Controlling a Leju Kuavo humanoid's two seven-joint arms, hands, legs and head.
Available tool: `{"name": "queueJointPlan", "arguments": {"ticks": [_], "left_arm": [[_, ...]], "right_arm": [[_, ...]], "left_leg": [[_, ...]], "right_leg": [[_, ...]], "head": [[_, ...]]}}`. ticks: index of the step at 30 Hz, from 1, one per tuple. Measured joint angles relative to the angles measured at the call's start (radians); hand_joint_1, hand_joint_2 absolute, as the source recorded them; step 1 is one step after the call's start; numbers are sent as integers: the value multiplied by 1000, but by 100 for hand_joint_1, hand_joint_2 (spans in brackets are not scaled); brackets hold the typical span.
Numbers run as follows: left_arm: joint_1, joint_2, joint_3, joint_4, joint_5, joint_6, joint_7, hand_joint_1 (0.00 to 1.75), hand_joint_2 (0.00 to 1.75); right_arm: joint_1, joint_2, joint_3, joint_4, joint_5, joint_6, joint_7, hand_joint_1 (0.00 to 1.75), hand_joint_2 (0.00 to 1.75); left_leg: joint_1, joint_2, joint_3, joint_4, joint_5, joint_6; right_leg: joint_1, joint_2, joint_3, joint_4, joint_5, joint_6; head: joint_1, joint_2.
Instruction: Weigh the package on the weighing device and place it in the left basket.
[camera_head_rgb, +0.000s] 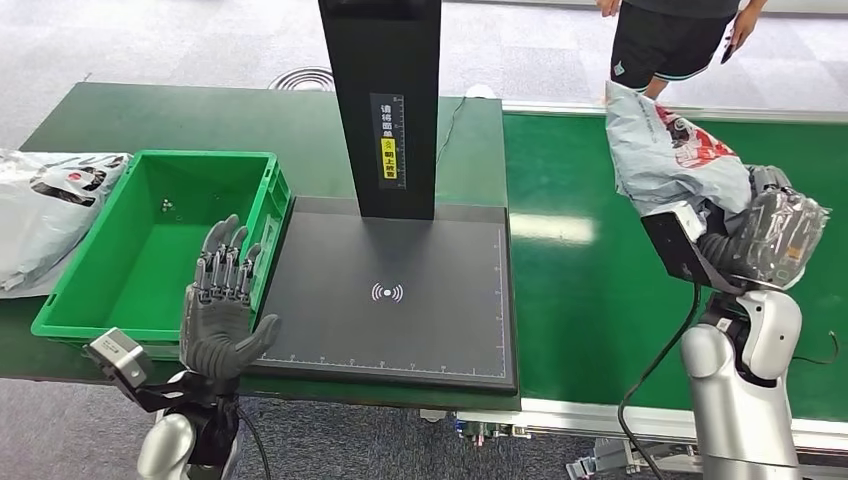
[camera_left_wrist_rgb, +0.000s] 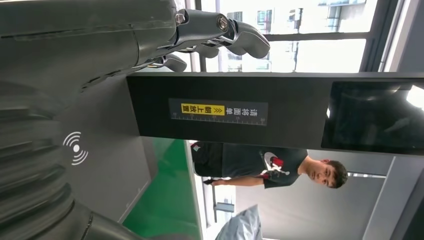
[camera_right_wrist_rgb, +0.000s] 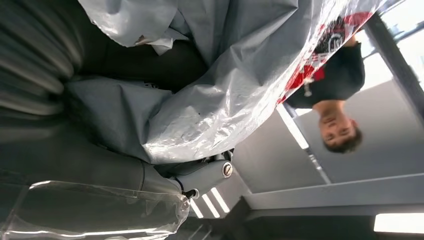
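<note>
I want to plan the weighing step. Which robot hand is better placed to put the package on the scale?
The right robot hand: it already holds the package, raised over the belt beside the scale. The left robot hand is open and holds nothing.

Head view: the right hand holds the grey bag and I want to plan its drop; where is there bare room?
The black scale platform is bare in front of its black upright post. The green plastic basket is nearly empty, though the open left hand hovers at its near right corner. The right hand grips the grey plastic package over the green belt.
</note>
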Motion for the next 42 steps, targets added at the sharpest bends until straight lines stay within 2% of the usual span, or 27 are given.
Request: {"name": "queueJointPlan", "arguments": {"ticks": [4,9,14,20,24,29,35,36,38,39,40,42], "left_arm": [[-14,1,-2,17,8,-8,-11,0,175],[-34,5,-7,38,17,-19,-28,0,175],[-33,8,-8,45,20,-20,-33,0,175],[-27,9,-6,45,21,-24,-31,0,175],[-29,10,-3,45,20,-24,-20,0,175],[-32,13,2,44,21,-11,-2,0,175],[-32,15,4,43,20,1,10,0,175],[-31,15,4,42,20,3,13,0,175],[-27,15,4,39,19,6,18,0,175],[-24,16,4,36,19,8,19,0,175],[-21,16,4,33,19,9,19,0,175],[-12,16,4,26,18,10,19,0,175]], "right_arm": [[-57,-8,102,33,88,115,-55,175,175],[-171,-16,349,112,171,215,-148,175,175],[-278,-14,589,162,105,297,-214,175,175],[-343,-2,804,209,-12,382,-288,175,175],[-382,22,921,254,-55,421,-288,175,175],[-445,72,1042,412,-101,595,-240,175,175],[-472,99,1122,548,-127,639,-206,175,175],[-478,100,1132,556,-126,644,-190,144,175],[-487,100,1148,561,-121,637,-154,56,175],[-489,99,1154,562,-117,625,-138,13,131],[-489,98,1157,563,-111,605,-125,0,87],[-488,94,1159,562,-99,547,-108,0,0]], "left_leg": [[0,0,0,0,0,0],[0,0,0,0,1,-1],[0,-1,-1,0,1,-1],[0,-1,-3,0,1,-1],[0,-1,-2,0,1,-1],[0,-1,-1,0,1,-1],[0,0,1,0,1,-1],[0,0,1,0,1,-1],[0,0,1,0,1,-1],[0,0,1,0,1,-1],[0,0,1,0,1,-1],[0,0,1,0,1,-1]], "right_leg": [[0,1,0,0,0,0],[1,1,0,0,0,-1],[2,-1,-1,1,0,-1],[1,-1,-2,1,0,0],[0,-1,-2,1,0,0],[1,-1,0,1,0,0],[1,0,0,1,0,0],[1,0,0,1,0,0],[1,0,1,1,0,0],[1,0,1,1,0,0],[1,0,1,1,0,0],[1,0,1,1,0,0]], "head": [[0,0],[0,0],[0,0],[0,0],[0,0],[0,0],[0,0],[0,0],[0,0],[0,0],[0,0],[0,0]]}}
